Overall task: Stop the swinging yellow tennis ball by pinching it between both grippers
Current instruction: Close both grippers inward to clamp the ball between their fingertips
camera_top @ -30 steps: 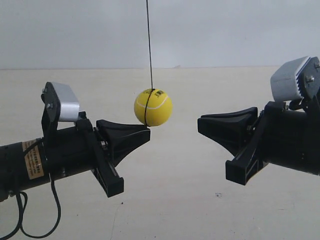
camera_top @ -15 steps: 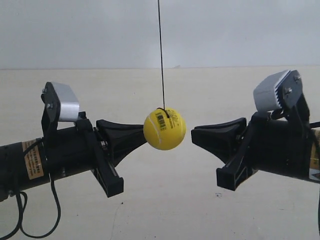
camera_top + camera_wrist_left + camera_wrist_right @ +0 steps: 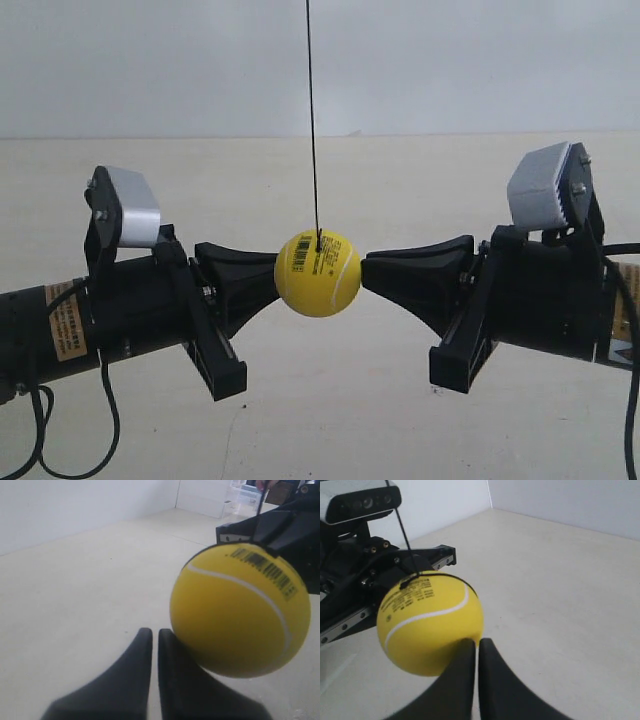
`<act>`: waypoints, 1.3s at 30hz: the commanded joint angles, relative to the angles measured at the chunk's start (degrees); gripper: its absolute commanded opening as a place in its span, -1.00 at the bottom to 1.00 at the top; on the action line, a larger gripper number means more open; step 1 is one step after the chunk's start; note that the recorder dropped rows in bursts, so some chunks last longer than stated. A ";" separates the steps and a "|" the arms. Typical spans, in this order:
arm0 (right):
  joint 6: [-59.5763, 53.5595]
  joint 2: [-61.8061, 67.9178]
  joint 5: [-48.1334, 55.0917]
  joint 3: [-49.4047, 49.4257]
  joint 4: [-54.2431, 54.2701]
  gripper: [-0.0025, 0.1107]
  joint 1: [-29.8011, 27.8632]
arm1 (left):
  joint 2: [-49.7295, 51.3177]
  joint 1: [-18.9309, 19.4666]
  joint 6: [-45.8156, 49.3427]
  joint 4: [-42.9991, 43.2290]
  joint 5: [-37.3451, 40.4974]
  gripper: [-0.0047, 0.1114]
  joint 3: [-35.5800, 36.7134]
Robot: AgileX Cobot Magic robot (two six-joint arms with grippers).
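Note:
The yellow tennis ball hangs on a thin dark string between two black wedge grippers. Its barcode and white seam face the exterior view. The tip of the gripper at the exterior view's left touches one side of the ball, and the tip of the gripper at the exterior view's right touches the other. In the left wrist view my left gripper is shut, with the ball resting against one jaw's outer edge. My right gripper is also shut, its tip against the ball.
A pale flat surface lies below, with a white wall behind it. A black cable loops under the arm at the exterior view's left. Each arm carries a silver-grey block on top.
The arm at the exterior view's right has advanced toward the ball until its tip touches it. The ball has shifted slightly and turned. The other arm has stayed put.

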 commanded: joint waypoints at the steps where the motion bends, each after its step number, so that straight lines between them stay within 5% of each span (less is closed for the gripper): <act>1: -0.15 0.92 -0.96 -0.34 -0.62 -0.96 0.17 | 0.07 -0.26 -0.23 0.39 -0.15 -0.84 -0.13; 39: -0.12 0.92 -2.33 -0.34 -1.19 -0.96 0.17 | 0.07 -0.26 -0.48 0.26 0.45 -0.84 -0.13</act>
